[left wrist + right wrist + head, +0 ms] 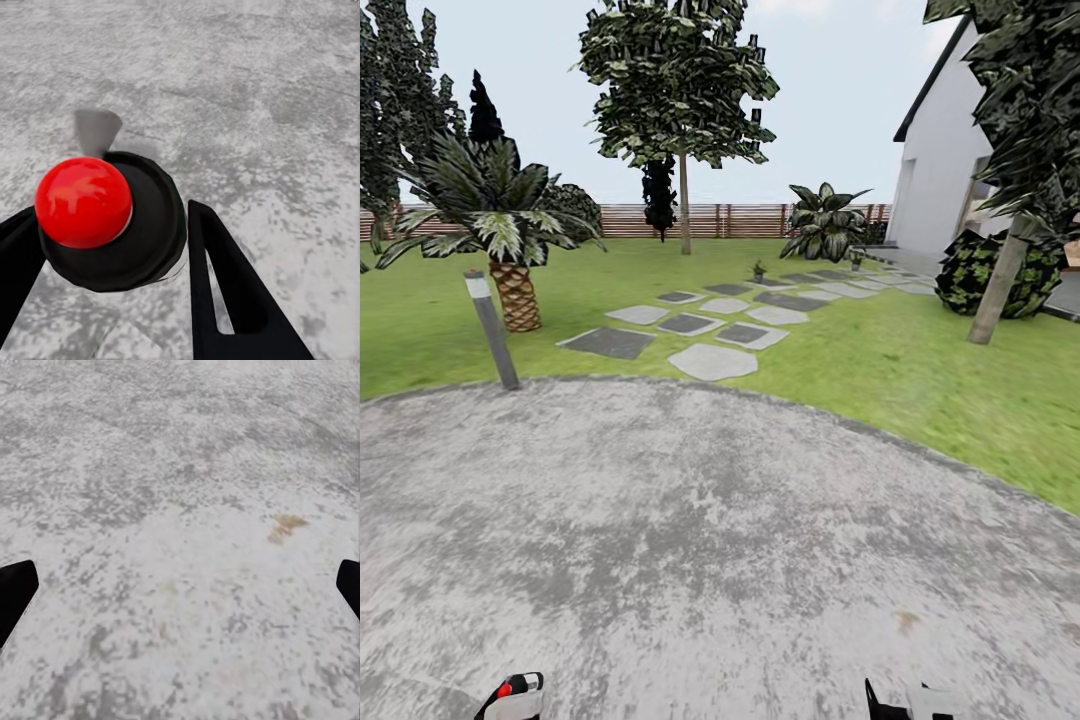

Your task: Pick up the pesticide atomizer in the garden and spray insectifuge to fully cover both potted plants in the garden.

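Note:
Far off on the garden lawn [880,360], a small low green potted plant [759,270] stands beside the grey stepping stones [712,361]. A second small one [855,262] stands further right near the house; both are too small for detail. The pesticide atomizer is in my left gripper. My left gripper [112,211] is closed on the atomizer over grey paving, and a red knob [82,201] on a black disc [150,247] lies between its black fingers [225,285]. My right gripper [180,585] is open wide with only bare paving between its fingertips [15,589].
I stand on a round grey paved patch [700,540] edged by grass. A short lamp post [492,328] and a striped-leaf palm [495,215] stand at the left, a tree [682,120] ahead. A leaning trunk [1000,285], dark bush [972,270] and white house [945,150] are on the right, with a slatted fence [740,220] behind.

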### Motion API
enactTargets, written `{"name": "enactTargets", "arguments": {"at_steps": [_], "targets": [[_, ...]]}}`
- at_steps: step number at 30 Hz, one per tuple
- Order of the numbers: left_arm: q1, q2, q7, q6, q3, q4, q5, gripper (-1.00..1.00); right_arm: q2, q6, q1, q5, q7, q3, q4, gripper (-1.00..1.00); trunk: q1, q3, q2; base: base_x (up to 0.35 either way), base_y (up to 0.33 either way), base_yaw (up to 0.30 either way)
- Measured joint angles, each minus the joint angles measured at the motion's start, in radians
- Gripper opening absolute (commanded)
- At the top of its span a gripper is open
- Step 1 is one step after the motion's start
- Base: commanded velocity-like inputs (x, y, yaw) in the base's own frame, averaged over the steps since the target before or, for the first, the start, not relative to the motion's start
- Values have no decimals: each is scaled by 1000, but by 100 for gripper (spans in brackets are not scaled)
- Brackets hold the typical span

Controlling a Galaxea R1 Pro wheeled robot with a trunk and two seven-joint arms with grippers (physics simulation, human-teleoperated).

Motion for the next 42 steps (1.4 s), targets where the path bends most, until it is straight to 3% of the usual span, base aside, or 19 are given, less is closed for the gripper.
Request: {"name": "enactTargets", "arguments": {"at_steps": [42], "targets": [[0, 0, 0, 0, 0, -1, 2, -100, 1, -1, 0, -2, -5, 0, 0, 100, 0, 0, 0, 335, 0, 0]]}}
